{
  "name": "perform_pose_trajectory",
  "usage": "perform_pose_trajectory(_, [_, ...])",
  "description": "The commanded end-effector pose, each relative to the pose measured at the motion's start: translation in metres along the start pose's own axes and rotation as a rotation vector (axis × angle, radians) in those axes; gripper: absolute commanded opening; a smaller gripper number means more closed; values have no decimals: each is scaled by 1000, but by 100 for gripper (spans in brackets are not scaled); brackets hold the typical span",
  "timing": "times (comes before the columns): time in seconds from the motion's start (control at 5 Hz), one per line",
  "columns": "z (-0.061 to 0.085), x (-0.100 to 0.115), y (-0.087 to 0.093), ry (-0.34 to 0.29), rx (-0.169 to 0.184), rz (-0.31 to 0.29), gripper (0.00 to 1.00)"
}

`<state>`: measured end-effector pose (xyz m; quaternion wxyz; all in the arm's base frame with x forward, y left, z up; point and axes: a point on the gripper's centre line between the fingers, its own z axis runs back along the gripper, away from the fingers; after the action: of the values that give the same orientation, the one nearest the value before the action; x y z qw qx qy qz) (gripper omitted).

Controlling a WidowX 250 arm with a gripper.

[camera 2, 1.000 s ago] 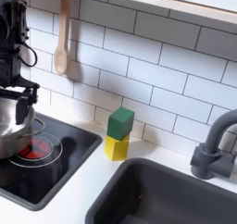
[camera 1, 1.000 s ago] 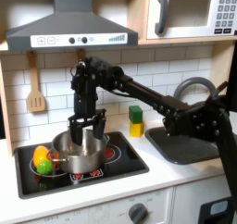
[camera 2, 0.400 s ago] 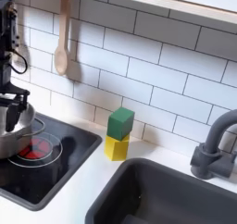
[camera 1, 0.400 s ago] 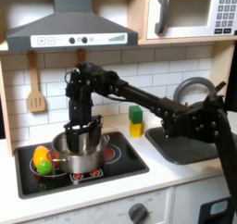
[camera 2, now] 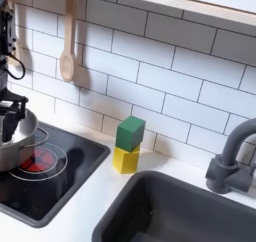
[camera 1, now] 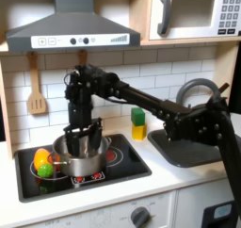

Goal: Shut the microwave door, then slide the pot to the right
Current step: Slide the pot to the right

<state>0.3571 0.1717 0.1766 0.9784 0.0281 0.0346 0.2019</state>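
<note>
- Since a second ago the hand (camera 1: 83, 136) has dropped lower and shifted a little toward the first exterior view's left, so its fingers now reach down at the rim of the pot (camera 1: 81, 157).
- Over the last fraction of a second almost nothing changes; the arm seems to have settled.
- Its fingers are wide open, reaching down into the pot, and they do not pinch the metal.
- That pot sits on the black stovetop (camera 1: 120, 171), over the left burner in the first exterior view, with yellow and green toy food (camera 1: 42, 163) just beside it on the left.
- Up at the top right of the first exterior view, the microwave door (camera 1: 186, 12) appears flush with its frame, so I judge the first step done.
- What remains is the slide: the right burner looks free, with the green and yellow blocks (camera 2: 127, 145) beyond it on the counter (camera 2: 85, 198).
</note>
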Motion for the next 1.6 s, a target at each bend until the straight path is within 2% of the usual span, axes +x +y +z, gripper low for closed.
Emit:
perform_pose_trajectory(0.0, [-5,-6,-7,9,-2,-39,100])
perform_pose_trajectory(0.2, [-17,-6,-17,35,9,-112,100])
perform_pose_trajectory(0.4, [-13,-9,-21,20,8,-125,100])
perform_pose_trajectory(0.6, [-11,-16,-31,14,-3,-163,100])
perform_pose_trajectory(0.8, [-12,-22,-35,16,-7,-175,100])
perform_pose_trajectory(1.0, [-11,-29,-52,13,13,-225,100])
perform_pose_trajectory(1.4, [-11,-48,-83,5,11,-317,100])
